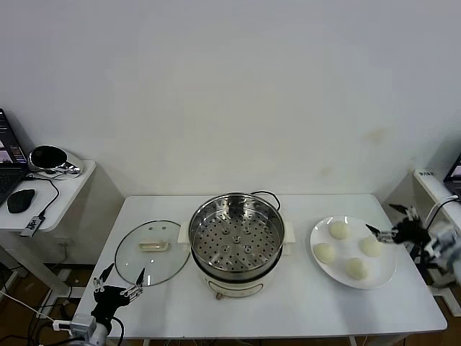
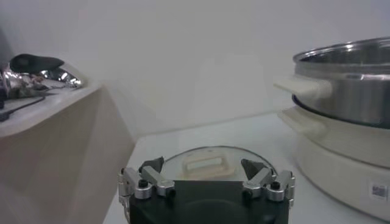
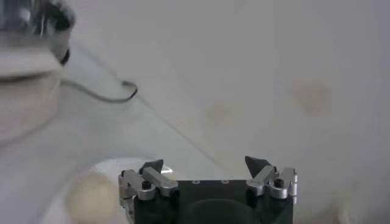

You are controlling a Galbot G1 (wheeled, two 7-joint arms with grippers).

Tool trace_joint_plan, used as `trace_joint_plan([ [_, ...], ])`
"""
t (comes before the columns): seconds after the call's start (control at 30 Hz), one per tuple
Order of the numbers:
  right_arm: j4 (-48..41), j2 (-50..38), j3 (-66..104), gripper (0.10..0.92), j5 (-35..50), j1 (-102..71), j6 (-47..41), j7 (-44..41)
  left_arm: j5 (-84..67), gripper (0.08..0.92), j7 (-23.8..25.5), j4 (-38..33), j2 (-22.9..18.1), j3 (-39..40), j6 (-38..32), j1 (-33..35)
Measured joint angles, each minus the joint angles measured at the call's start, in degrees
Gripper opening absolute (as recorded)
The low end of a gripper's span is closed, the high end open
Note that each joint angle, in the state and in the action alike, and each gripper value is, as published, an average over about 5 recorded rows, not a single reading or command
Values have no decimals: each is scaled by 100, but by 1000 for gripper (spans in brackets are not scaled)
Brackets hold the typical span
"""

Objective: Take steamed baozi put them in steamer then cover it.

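Nothing done yet — four baozi [image 1: 348, 250] on plate [image 1: 320, 226] by desk's right edge; steamer [image 1: 237, 238] empty; cover [image 1: 148, 252] off; left gripper [image 1: 120, 282] and right gripper [image 1: 390, 223] jaws wide open, empty.

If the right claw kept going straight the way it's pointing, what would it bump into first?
Probably the nearest bun on the plate. The open right gripper points across it toward the steamer, though height is unclear.

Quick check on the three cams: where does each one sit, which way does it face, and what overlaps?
Head: high on the robot, looking forward and down at the table; left gripper and right gripper both show, open.
Left wrist: low behind the left gripper, facing the cover and steamer.
Right wrist: behind the right gripper, over the plate with one baozi.
Shared: head and left wrist both see cover and steamer.
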Motion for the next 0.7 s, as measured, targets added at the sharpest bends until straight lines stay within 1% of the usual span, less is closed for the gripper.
trace_joint_plan([
  [0.17, -994, 45, -1605, 823, -827, 1632, 621, -697, 45, 823, -47, -152, -73, -19, -37, 115],
  [0.33, -2090, 437, -2872, 823, -1514, 2822, 1409, -1112, 73, 823, -65, -302, -135, -63, -46, 238],
  [0.5, -3055, 906, -3554, 823, -2144, 3486, 2033, -1307, 127, 823, -70, -414, -205, -116, -46, 360],
  [0.7, -3897, 1359, -3927, 823, -2709, 3893, 2487, -1428, 192, 823, -79, -448, -275, -123, -46, 449],
])
